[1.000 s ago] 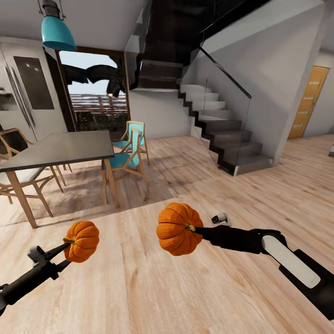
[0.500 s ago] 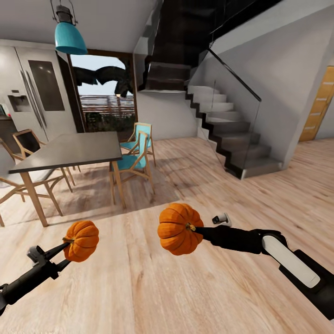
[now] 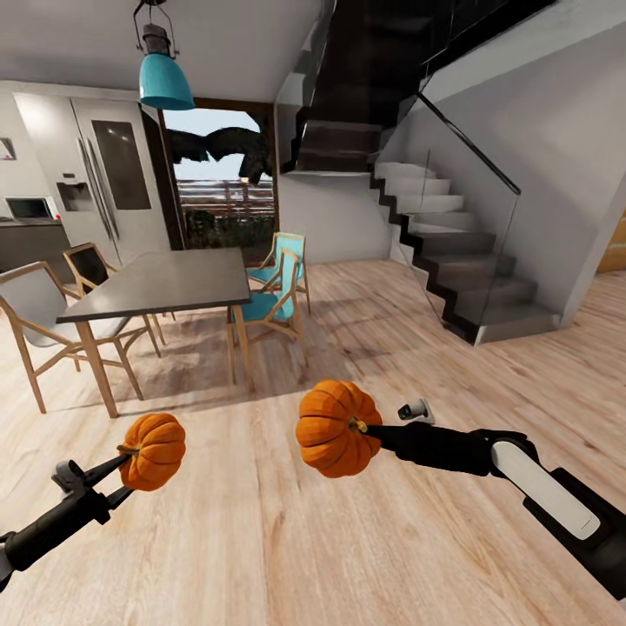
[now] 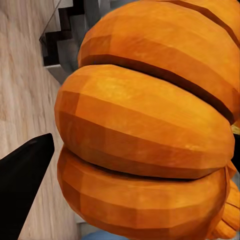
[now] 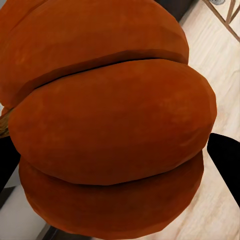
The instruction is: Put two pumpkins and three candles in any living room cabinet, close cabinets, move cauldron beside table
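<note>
Orange pumpkins sit clamped in both grippers. Left gripper (image 3: pixel 122 461) grips the smaller pumpkin (image 3: pixel 154 451). Right gripper (image 3: pixel 369 430) grips the larger pumpkin (image 3: pixel 335 428) above wood floor (image 3: pixel 261 539)

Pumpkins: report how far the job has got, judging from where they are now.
Done: both are picked up. The left claw grips one pumpkin and the right claw grips the other pumpkin, above the wooden floor near the dining table. In hand: carrying them. Left: stowing them and the candles in a cabinet, closing it, placing the cauldron.
</note>
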Robot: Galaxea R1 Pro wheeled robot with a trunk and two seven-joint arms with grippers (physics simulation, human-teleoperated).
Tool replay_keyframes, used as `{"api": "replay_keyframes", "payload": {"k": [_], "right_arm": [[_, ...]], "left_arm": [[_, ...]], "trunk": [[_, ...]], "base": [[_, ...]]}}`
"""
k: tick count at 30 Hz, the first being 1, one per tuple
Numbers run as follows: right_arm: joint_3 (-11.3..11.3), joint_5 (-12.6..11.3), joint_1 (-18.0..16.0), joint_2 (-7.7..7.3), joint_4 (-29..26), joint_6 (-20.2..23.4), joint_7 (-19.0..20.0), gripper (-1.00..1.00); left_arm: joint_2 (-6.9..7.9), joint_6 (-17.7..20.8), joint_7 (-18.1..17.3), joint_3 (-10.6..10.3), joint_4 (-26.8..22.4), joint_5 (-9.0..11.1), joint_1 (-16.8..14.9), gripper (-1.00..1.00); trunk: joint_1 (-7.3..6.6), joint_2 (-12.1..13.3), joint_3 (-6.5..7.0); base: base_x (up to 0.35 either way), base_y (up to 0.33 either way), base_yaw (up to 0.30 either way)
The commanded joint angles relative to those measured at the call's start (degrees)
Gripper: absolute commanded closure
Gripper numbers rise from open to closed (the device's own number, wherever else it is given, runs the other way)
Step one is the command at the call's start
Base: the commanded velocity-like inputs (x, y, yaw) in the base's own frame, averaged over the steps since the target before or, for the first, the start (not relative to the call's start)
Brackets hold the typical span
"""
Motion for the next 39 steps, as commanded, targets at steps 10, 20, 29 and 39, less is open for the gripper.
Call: {"api": "replay_keyframes", "payload": {"k": [10,20,29,39], "right_arm": [[0.1,-0.3,-0.1,0.0,0.0,0.3,-0.1,1.0],[0.1,-0.3,-0.1,0.0,0.0,0.3,-0.1,1.0],[0.0,-0.4,-0.1,-0.11,0.0,0.3,-0.1,1.0],[0.0,-0.3,-0.1,-0.09,0.0,0.4,-0.2,1.0]], "left_arm": [[0.03,0.5,-0.1,-0.4,0.0,0.2,0.0,1.0],[0.01,0.5,-0.1,-0.4,0.0,0.2,0.0,1.0],[-0.06,0.5,-0.3,-1.5,-0.1,0.3,-0.1,1.0],[0.01,0.6,-0.5,-2.7,-0.1,0.4,-0.1,1.0]], "trunk": [[-2.21,4.0,1.74],[-4.41,8.0,3.54],[-6.38,11.6,5.15],[-8.58,15.6,6.95]], "base": [[0.0,0.0,0.168],[0.0,0.0,0.275],[0.0,0.0,0.276],[0.0,0.0,0.276]]}}
